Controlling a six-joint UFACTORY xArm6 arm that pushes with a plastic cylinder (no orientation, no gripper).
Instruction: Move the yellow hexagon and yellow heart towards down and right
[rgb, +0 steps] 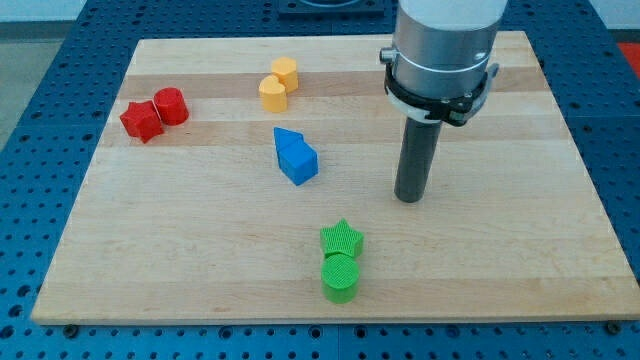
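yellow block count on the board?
2. Yellow hexagon and yellow heart touch near the view's top, left of centre. My tip is well right of them. None looks hidden.

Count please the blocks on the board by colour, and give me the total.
Red: 2, a star and a rounder block, touching.
Yellow: 2, the yellow hexagon and the yellow heart, touching.
Blue: 2, a triangle and a cube, touching.
Green: 2, a star and a cylinder, touching.
Total: 8 blocks.
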